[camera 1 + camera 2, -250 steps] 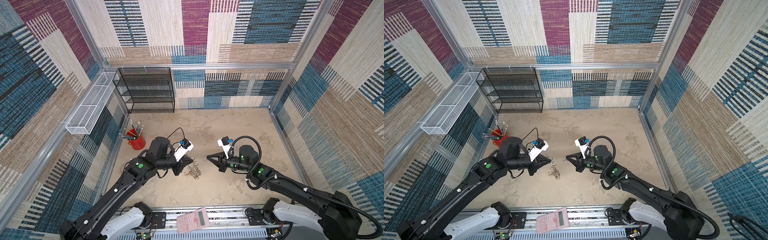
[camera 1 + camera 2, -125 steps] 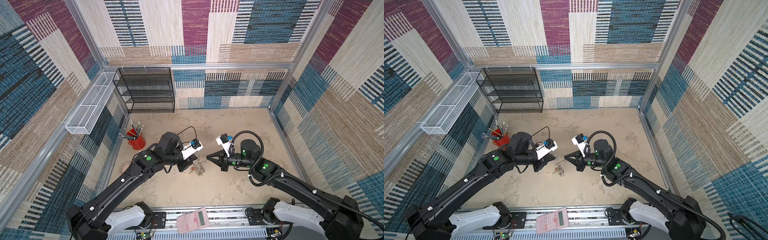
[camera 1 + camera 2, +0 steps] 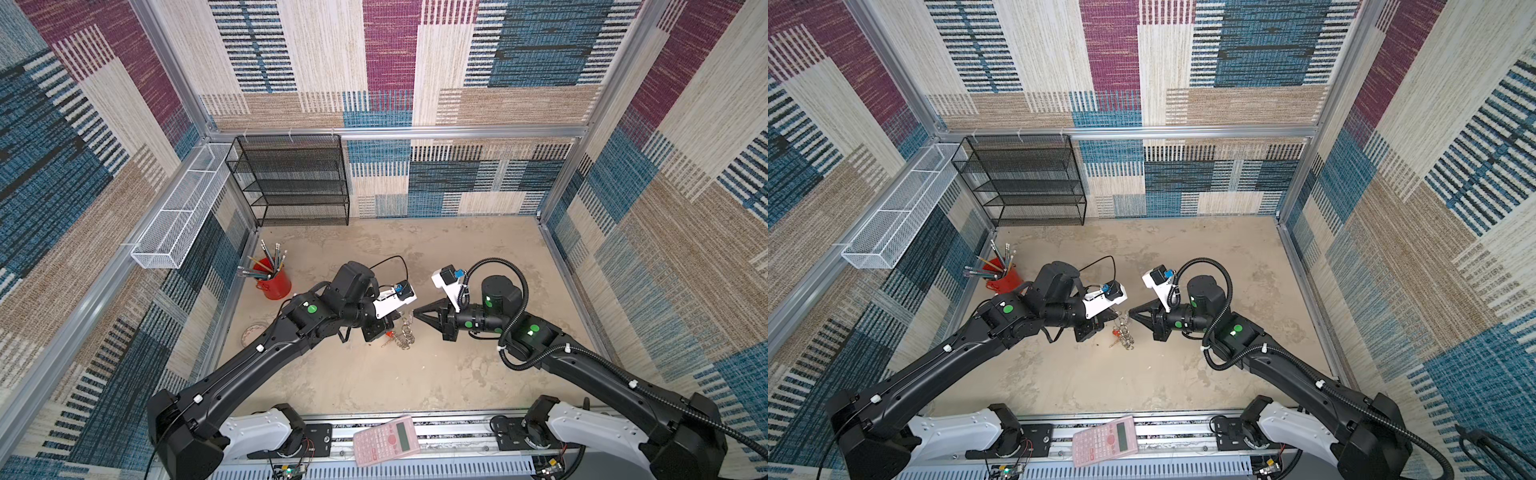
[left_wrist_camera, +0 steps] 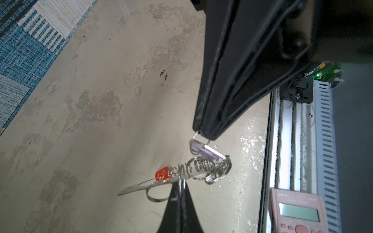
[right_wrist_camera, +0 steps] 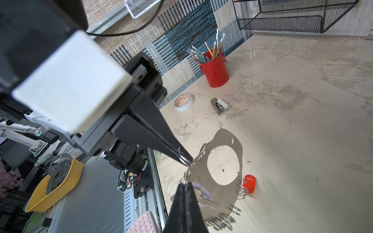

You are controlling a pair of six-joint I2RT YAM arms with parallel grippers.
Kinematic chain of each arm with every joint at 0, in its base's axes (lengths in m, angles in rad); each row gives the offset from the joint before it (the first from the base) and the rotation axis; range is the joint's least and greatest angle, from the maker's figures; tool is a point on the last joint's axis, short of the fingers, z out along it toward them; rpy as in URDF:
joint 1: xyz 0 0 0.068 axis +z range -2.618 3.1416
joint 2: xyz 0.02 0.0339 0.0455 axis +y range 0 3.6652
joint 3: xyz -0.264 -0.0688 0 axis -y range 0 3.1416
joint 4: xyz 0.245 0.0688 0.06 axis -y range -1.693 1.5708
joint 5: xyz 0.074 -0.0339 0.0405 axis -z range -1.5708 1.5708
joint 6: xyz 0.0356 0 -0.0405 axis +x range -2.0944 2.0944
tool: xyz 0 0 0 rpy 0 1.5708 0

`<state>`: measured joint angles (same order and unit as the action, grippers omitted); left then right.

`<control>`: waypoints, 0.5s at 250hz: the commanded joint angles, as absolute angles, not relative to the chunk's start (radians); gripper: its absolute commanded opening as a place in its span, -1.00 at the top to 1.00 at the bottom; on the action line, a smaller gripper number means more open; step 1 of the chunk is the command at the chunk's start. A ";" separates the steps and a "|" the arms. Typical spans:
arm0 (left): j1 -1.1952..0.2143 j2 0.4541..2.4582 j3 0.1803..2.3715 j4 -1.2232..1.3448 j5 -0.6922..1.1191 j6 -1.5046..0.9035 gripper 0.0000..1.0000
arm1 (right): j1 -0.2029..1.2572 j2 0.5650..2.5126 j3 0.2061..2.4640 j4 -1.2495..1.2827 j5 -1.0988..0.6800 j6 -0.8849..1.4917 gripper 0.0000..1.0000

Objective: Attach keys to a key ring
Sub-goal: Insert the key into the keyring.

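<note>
Key ring (image 5: pixel 226 139) stands upright over the middle of the table (image 3: pixel 365 382). The left gripper (image 4: pixel 180 186) and right gripper (image 4: pixel 198 132) are each pinched closed on one of its split rings.

Nearest us, just off the table edge, is a pink calculator (image 4: pixel 298 211) marked "deli".

The red key (image 4: pixel 161 174) and lilac key (image 5: pixel 199 188) sit against the ring row.

Farther off is a tape roll (image 5: pixel 183 101); we cannot read its orange print.

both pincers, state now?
Left pincer: closed on a ring of the grey band edged with silver split rings.
Right pincer: closed on another ring, by the lilac-headed key.

Bright, even light — soft shadows, wide-angle warp at edges
</note>
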<state>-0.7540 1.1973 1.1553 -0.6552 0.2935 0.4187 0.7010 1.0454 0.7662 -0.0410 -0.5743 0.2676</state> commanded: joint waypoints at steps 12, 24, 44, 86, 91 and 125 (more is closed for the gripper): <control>-0.755 1.211 1.178 -0.648 0.327 0.355 1.00 | 0.702 1.049 0.765 -0.018 -0.568 0.259 1.00; -0.755 1.215 1.178 -0.649 0.339 0.348 1.00 | 0.701 1.052 0.766 -0.020 -0.566 0.257 1.00; -0.756 1.219 1.177 -0.645 0.340 0.336 1.00 | 0.703 1.055 0.766 -0.017 -0.567 0.256 1.00; -0.758 1.236 1.191 -0.667 0.349 0.317 1.00 | 0.703 1.066 0.767 -0.002 -0.583 0.258 1.00; -0.758 1.237 1.194 -0.669 0.350 0.315 1.00 | 0.703 1.069 0.765 -0.002 -0.582 0.257 1.00; -0.758 1.243 1.202 -0.682 0.363 0.305 1.00 | 0.706 1.078 0.764 0.003 -0.585 0.256 1.00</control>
